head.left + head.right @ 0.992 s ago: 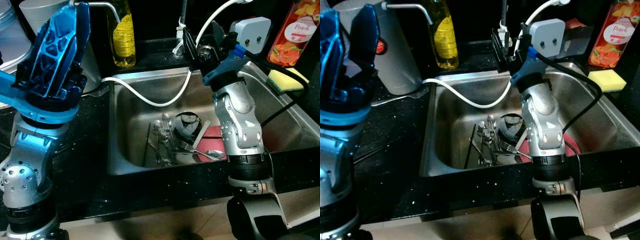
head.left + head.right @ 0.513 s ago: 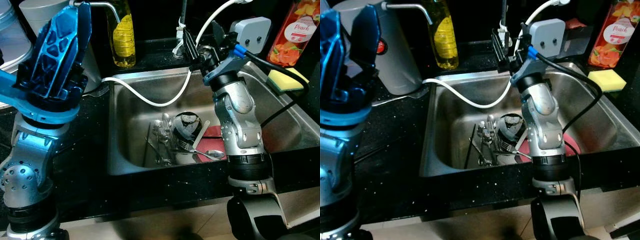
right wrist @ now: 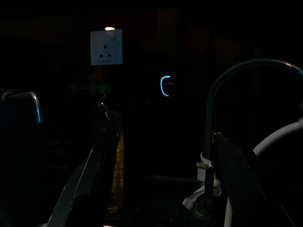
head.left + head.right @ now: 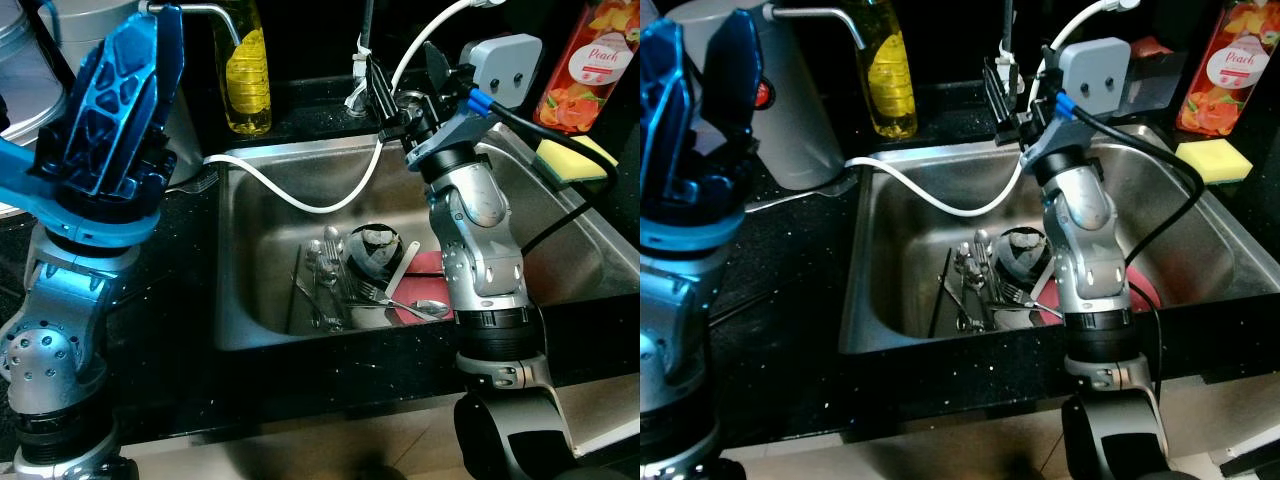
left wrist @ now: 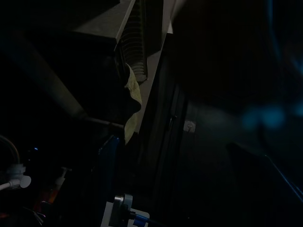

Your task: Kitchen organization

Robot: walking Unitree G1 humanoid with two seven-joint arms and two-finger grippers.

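The right gripper hangs wide open and empty over the back of the sink, by the faucet.

The right part of the sink floor is left bare. The middle is blocked by cutlery, a dark bowl and a red plate, and the rear is crossed by a white hose.

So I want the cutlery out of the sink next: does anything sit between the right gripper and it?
The right gripper is open at the sink's back rim, near the faucet. A white hose crosses the basin above the cutlery; nothing else visibly intervenes.
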